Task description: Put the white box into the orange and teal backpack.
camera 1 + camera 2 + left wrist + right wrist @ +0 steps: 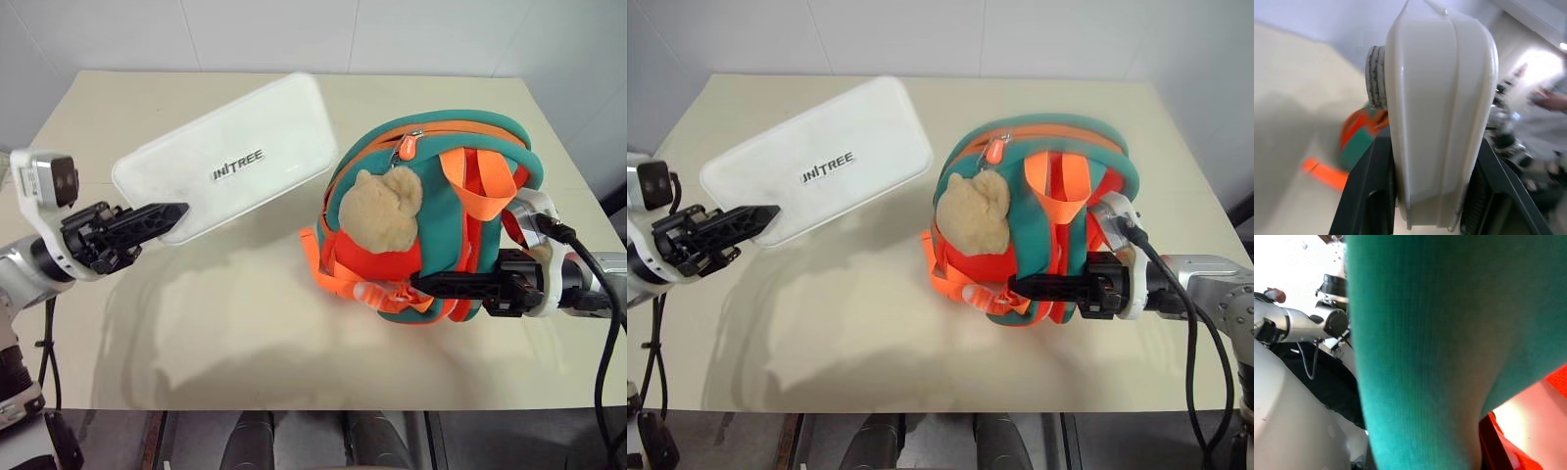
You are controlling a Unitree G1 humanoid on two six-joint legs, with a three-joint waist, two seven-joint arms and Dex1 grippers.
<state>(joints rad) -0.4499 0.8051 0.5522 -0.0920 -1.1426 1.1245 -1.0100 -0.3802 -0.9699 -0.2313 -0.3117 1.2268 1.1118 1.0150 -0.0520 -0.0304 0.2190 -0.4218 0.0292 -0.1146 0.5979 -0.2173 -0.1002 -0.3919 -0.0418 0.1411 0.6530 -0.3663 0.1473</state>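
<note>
The white box [240,157], flat with dark lettering on top, hangs tilted above the table's left half. My left gripper [171,217] is shut on its near left corner. In the left wrist view the box's edge [1440,112] sits clamped between the black fingers [1364,196]. The orange and teal backpack [431,215] stands on the right, a tan plush toy [384,211] on its front and an orange zip pull [404,147] near its top. My right gripper [431,284] is shut on teal fabric [1440,342] low on the backpack's near side. The box's right end is close to the backpack's top left.
The beige table [245,333] carries the backpack, and its front edge runs well below both grippers. Orange webbing straps [328,274] trail from the backpack's lower left. White walls stand behind. A person [1547,98] appears in the background of the left wrist view.
</note>
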